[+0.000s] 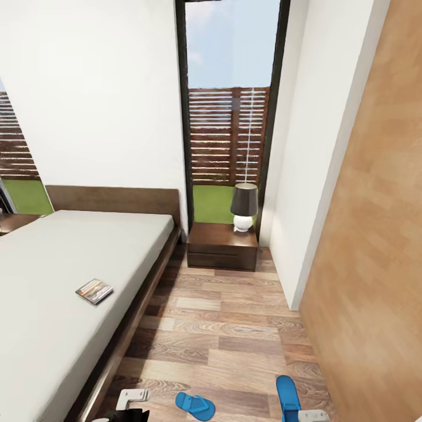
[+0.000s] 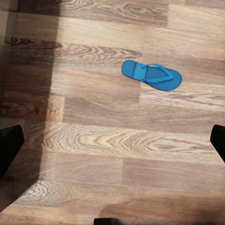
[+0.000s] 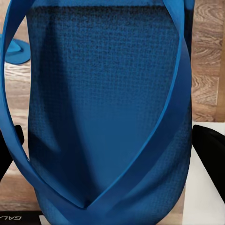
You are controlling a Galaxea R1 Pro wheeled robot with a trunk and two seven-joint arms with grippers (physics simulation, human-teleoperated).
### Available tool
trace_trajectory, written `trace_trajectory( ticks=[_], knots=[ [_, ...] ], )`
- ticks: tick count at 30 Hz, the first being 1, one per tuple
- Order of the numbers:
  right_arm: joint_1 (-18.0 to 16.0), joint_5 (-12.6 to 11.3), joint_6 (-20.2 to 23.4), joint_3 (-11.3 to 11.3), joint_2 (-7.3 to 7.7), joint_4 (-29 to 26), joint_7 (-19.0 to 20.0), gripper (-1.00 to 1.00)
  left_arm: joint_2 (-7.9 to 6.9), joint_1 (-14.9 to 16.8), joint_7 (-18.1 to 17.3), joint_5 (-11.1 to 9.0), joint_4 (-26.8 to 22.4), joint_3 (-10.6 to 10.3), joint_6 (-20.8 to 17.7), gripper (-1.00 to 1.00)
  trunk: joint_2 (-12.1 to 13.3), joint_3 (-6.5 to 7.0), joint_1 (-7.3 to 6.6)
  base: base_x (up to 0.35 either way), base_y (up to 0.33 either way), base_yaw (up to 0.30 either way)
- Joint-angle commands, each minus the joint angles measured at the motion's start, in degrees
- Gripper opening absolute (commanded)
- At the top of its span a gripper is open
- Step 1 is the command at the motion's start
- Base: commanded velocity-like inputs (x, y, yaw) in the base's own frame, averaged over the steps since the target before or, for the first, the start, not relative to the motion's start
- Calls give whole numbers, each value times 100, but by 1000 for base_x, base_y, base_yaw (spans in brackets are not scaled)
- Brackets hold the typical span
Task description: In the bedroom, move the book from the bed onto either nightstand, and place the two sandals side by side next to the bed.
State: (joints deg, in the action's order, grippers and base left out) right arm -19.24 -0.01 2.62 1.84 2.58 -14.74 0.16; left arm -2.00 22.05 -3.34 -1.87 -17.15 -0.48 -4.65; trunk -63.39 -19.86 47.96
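The book (image 1: 94, 291) lies flat on the light-grey bed (image 1: 53, 275), close to its near side edge. A dark nightstand (image 1: 222, 247) stands against the window at the head of the bed. One blue sandal (image 1: 195, 405) (image 2: 151, 75) lies on the wood floor beside the bed frame. My left gripper (image 1: 132, 400) (image 2: 112, 145) hangs open above the floor near it, apart from it. The other sandal (image 1: 288, 394) (image 3: 108, 117) sits up close between the fingers (image 3: 210, 161) of my right gripper (image 1: 310, 415), which is shut on it.
A lamp (image 1: 244, 206) with a dark shade stands on the nightstand. A second nightstand (image 1: 14, 221) peeks out beyond the bed's far side. A white wall and a wood panel (image 1: 375, 246) close the aisle on the right. Plank floor runs between bed and wall.
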Motion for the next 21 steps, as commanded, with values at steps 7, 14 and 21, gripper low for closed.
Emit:
trace_trajectory(
  ticks=[7, 14, 21],
  knots=[
    [-1, 0, 28, 19, 0, -11, 2, -100, -2, 1, -17, -21, -10, -4, -36, 100, -4, -7, 1, 143, -26, 28],
    [-1, 1, 28, 19, -7, -11, 2, -100, -2, 1, -17, -23, -12, -4, -36, 100, -4, -7, 1, 112, -38, 128],
    [-1, 5, 28, 20, -7, -11, 2, -100, -2, 1, -17, -18, -9, -4, -36, 100, -4, -7, 1, 58, -38, 180]
  ],
)
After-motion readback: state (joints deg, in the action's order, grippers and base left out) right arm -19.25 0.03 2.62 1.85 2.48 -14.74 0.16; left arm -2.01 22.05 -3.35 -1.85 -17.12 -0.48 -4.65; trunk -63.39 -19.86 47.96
